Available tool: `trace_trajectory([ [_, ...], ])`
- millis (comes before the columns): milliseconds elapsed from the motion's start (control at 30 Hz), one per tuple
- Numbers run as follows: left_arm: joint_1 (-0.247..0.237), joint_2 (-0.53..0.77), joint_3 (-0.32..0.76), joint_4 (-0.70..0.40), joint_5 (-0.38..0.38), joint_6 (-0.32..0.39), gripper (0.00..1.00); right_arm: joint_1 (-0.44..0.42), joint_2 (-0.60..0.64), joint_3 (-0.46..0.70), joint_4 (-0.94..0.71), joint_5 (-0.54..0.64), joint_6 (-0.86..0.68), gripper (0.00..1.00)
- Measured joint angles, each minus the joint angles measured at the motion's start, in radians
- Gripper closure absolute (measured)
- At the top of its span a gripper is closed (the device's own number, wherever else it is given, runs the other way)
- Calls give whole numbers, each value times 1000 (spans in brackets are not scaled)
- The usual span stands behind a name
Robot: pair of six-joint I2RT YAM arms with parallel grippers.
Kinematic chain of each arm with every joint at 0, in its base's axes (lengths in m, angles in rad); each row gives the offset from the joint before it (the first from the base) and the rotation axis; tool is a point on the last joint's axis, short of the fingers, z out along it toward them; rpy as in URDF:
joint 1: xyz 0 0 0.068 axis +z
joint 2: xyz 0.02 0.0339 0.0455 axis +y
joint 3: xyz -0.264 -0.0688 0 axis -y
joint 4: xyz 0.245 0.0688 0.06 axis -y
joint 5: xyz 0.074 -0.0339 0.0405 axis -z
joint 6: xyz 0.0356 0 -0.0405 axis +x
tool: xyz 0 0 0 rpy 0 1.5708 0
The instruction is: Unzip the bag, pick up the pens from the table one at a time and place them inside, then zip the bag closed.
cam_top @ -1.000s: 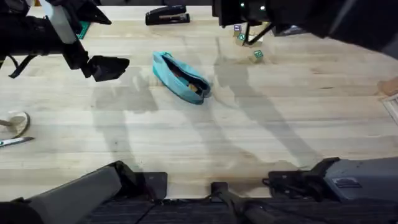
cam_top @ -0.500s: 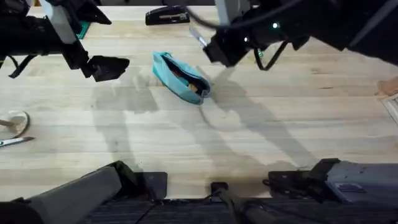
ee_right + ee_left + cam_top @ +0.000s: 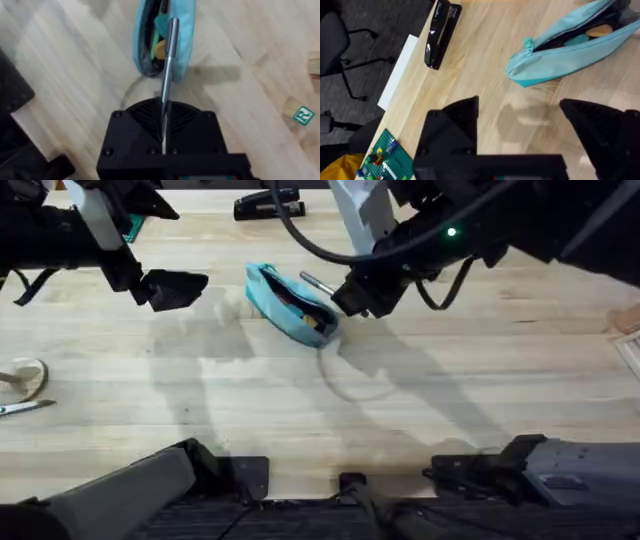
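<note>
Pale butcher-block table (image 3: pixel 300 400) spans the overhead view, plank grain running across it. Teal bag (image 3: pixel 291 303) lies on the wood toward the far middle, angled, zipper open along its length; orange and teal items show inside through the gap in the left wrist view (image 3: pixel 575 42). Right gripper (image 3: pixel 345 292) hangs just beside the bag's near-right end, fingers closed tight on a slim grey pen (image 3: pixel 318 281). Pen juts out from between the fingers toward the bag; in the right wrist view the pen (image 3: pixel 169 65) runs straight out from the clamped fingers, its far tip over the pouch's open mouth (image 3: pixel 162 37), whether touching fabric I cannot tell. Left gripper (image 3: pixel 172 288) hovers well to the left of the bag, above the table, fingers spread wide with nothing between them (image 3: pixel 520 135). Black stapler (image 3: pixel 267 204) sits at the table's far edge, apart from the bag. Small wooden block with green marking (image 3: pixel 298 113) rests on the table off to one side of the right gripper.
</note>
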Motion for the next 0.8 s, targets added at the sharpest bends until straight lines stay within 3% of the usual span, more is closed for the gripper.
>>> trace_trajectory([
  [467,0,0,0,-5,0,0,8,39,123,0,-16,-32,0,969],
  [800,0,0,0,-5,0,0,8,54,186,0,156,-37,0,969],
])
